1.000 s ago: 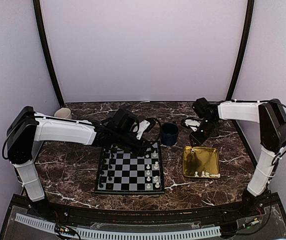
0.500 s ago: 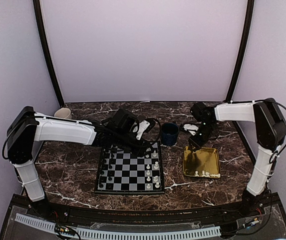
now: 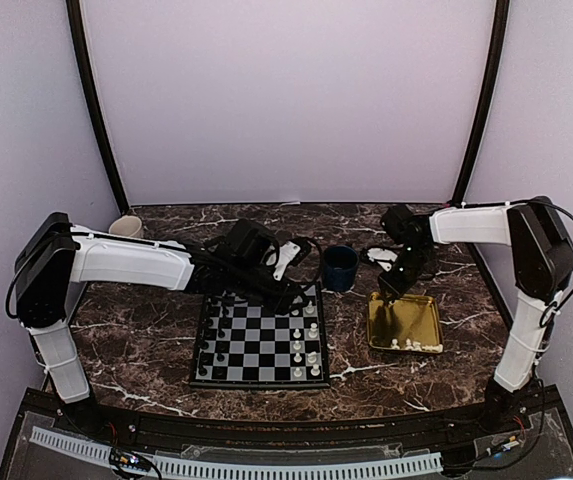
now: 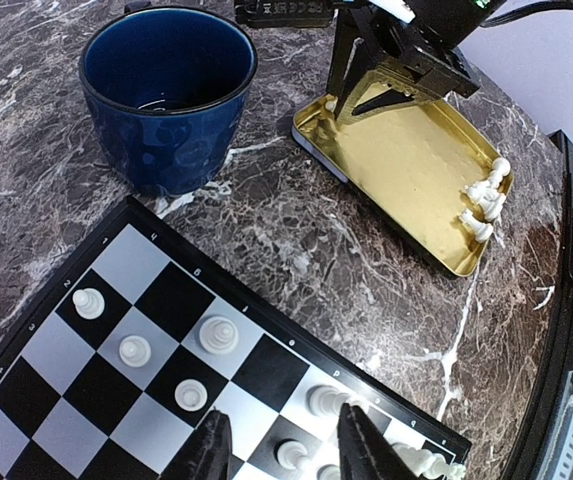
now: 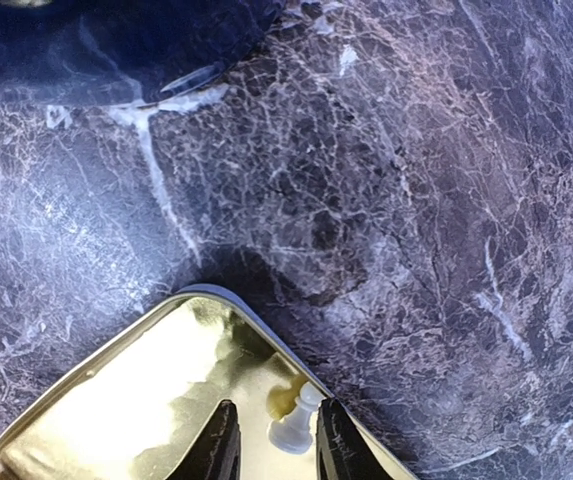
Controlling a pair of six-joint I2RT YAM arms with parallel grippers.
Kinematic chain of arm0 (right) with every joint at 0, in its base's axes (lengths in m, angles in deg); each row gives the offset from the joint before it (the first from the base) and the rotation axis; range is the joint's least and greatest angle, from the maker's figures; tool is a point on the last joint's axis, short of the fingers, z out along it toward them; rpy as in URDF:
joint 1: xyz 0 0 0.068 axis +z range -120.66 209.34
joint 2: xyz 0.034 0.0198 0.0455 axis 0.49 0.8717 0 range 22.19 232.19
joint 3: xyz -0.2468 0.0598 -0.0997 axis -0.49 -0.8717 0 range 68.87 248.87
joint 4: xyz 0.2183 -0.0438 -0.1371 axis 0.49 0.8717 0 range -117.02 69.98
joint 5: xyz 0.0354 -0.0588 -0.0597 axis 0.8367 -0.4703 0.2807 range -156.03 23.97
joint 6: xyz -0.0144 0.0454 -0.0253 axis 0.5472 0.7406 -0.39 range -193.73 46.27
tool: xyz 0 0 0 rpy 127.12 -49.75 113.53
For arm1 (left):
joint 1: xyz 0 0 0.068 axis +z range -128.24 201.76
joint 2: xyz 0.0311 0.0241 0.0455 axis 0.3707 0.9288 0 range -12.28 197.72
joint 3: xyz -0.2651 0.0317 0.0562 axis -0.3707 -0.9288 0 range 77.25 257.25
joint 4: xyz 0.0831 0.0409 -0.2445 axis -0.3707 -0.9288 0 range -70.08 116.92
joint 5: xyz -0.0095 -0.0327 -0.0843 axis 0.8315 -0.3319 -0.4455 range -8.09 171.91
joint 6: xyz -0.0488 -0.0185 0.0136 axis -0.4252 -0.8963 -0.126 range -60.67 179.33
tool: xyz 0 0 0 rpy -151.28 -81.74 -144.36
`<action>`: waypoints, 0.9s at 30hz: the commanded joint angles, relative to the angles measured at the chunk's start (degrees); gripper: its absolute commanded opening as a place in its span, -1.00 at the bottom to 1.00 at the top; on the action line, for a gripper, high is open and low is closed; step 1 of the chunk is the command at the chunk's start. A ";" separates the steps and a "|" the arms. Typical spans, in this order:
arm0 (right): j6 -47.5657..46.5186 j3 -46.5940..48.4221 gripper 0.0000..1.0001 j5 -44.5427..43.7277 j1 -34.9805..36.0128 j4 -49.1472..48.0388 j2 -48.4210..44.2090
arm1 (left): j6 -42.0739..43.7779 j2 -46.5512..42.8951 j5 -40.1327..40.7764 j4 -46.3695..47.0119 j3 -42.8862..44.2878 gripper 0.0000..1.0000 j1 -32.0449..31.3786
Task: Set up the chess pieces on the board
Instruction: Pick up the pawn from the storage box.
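Observation:
The board [image 3: 258, 345] lies in the middle of the table, with white chess pieces [image 3: 311, 330] along its right columns and black pieces [image 3: 216, 335] along its left. More white pieces [image 3: 414, 347] lie at the near edge of the gold tray [image 3: 406, 318]. My left gripper [image 4: 284, 448] hovers open over the board's [image 4: 156, 295] far right corner; a white piece [image 4: 291, 456] stands between its fingers, untouched. My right gripper [image 5: 274, 440] is down in the tray's [image 5: 146, 400] far corner, open, its fingers on either side of a white pawn [image 5: 294, 425] with a gap on the left.
A dark blue mug [image 3: 340, 266] stands between the board and the tray, just behind them. A white cup [image 3: 126, 227] sits at the far left corner. The left arm stretches across the table's left half.
My right gripper has moved left and down into the tray's far corner, and its fingers have narrowed around the pawn. The left arm has stayed still.

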 commanded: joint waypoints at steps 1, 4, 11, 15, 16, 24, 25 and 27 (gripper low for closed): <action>-0.11 -2.86 -0.44 -1.58 0.34 -0.41 -0.63 | -0.48 0.49 0.42 -0.62 1.34 -0.23 -0.30; -0.86 -3.25 -0.44 -1.65 0.29 -0.42 -2.20 | -0.50 0.88 0.16 -0.50 1.67 -0.23 -0.30; -1.16 -4.61 -0.44 -1.49 0.33 -1.31 -3.53 | -0.37 1.51 -0.03 -0.45 2.24 -0.23 -0.25; -0.64 -3.76 -0.45 -1.02 0.26 -1.89 -1.86 | -0.72 1.62 -0.25 -0.34 2.31 -0.22 -0.28; -0.51 -3.42 -0.45 -1.08 0.26 -1.86 -1.01 | -0.76 1.62 -0.34 -0.47 2.25 -0.23 -0.30; -0.14 -2.89 -0.47 -2.10 -0.22 -1.13 1.35 | -0.66 0.65 0.40 -1.21 1.57 -0.23 -0.31; -0.10 -2.88 -0.49 -1.95 -0.33 -0.97 1.53 | -0.62 0.70 0.37 -1.18 1.61 -0.22 -0.27; -0.26 -3.10 -0.58 -1.40 -0.93 -0.79 0.42 | -0.75 0.87 0.14 -1.34 2.26 -0.22 -0.26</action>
